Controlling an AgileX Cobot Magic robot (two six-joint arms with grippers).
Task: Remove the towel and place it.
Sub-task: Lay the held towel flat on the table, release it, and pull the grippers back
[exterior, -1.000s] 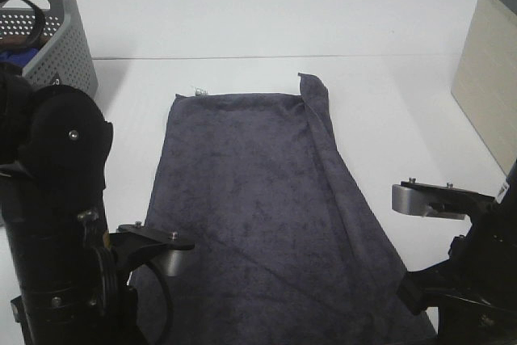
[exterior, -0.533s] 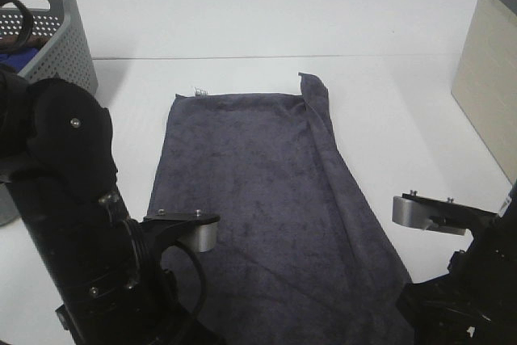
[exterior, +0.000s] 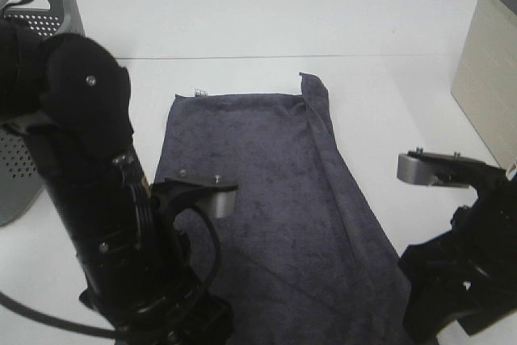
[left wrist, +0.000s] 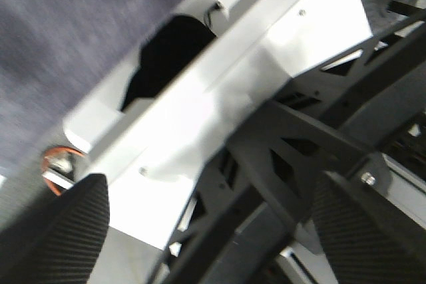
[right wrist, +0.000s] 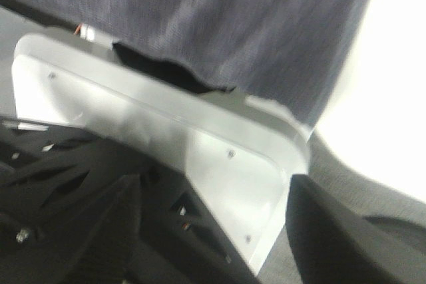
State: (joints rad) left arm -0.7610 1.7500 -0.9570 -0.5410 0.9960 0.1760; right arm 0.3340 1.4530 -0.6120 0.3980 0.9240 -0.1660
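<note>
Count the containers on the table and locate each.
2: the grey perforated basket at the left edge; the beige bin at the right edge. More may be hidden.

Even, bright overhead light fills the high view. The white worktop (exterior: 266,22) is close to washed out toward its far edge, shadows are soft and faint, and the dark charcoal-grey terry towel (exterior: 266,183) keeps its nap. Both wrist views are smeared with blur. In the left one a pale metal plate (left wrist: 200,118) glares white, and in the right one the worktop beside the towel is blown out.
</note>
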